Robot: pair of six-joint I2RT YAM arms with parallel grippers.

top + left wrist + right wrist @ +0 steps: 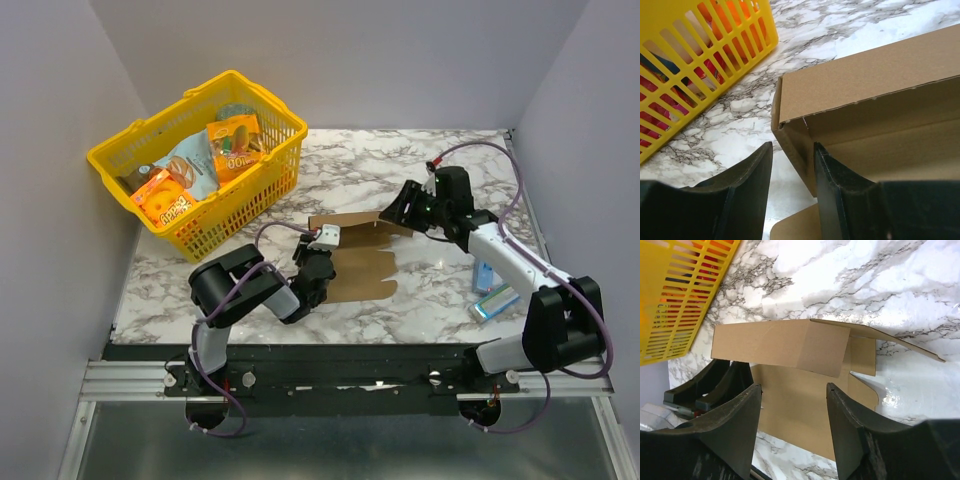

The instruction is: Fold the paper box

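Note:
The paper box (362, 262) is a plain brown cardboard sheet lying in the middle of the marble table, partly folded, with its far panel raised. My left gripper (316, 262) is at its left end. In the left wrist view the gripper (793, 145) is open, and its fingers straddle the upright left side wall of the box (865, 90) without pinching it. My right gripper (405, 208) is open and empty, just above the far right corner. In the right wrist view the gripper (794, 386) hovers over the raised flap (785, 342).
A yellow basket (245, 195) holding colourful snack packs stands at the back left, close to the box; it also shows in the left wrist view (700, 65) and the right wrist view (675, 300). A small blue packet (495, 301) lies near the right arm. Grey walls enclose the table.

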